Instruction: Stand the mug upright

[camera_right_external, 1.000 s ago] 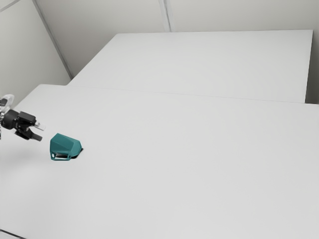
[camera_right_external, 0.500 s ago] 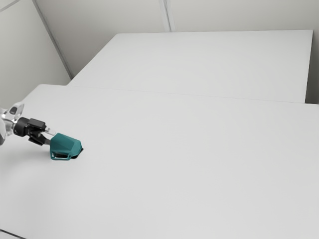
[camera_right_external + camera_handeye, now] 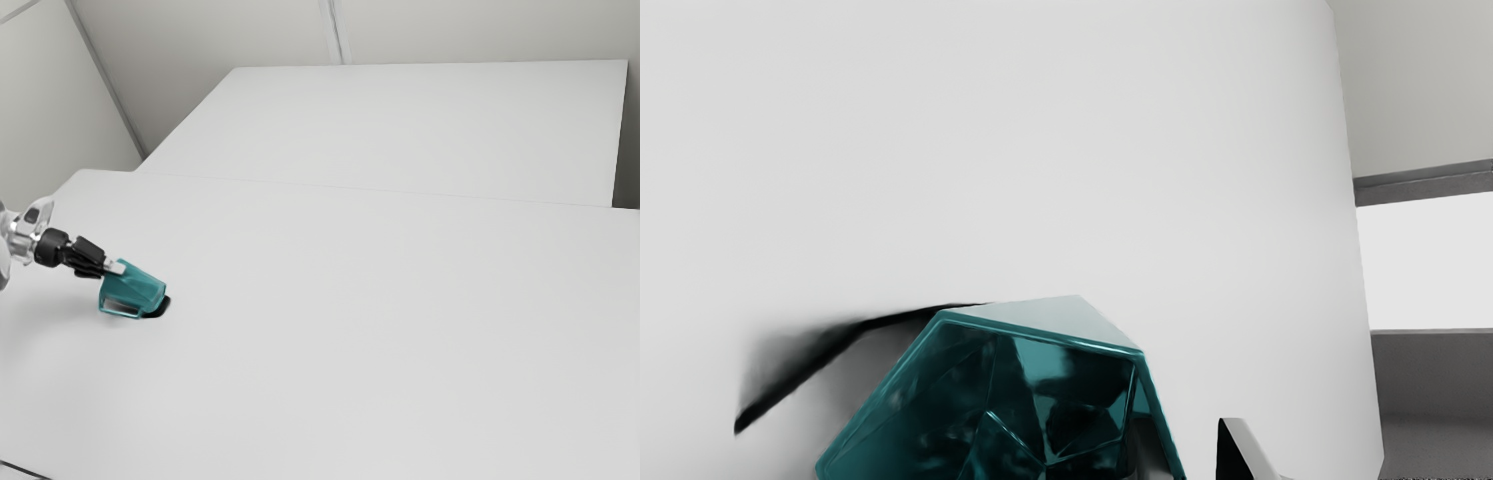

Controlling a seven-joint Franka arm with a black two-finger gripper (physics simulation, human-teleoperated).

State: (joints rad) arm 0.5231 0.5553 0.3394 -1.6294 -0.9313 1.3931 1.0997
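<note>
White table [image 3: 380, 330] was seen in exterior view, gripper [image 3: 116, 268] held over it near the view's left edge. Gripper was closed to a narrow gap on the wall of the teal mug [image 3: 138, 284], one finger set inside the mouth, the other [image 3: 1243, 450] outside. Mug was tipped, not upright, mouth turned to the gripper, body pointed away from it. Handle [image 3: 122, 315] was seen low on its side; dark shadow [image 3: 158, 309] was cast by its base.

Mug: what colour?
Teal, the mug showing best in the wrist view.
</note>
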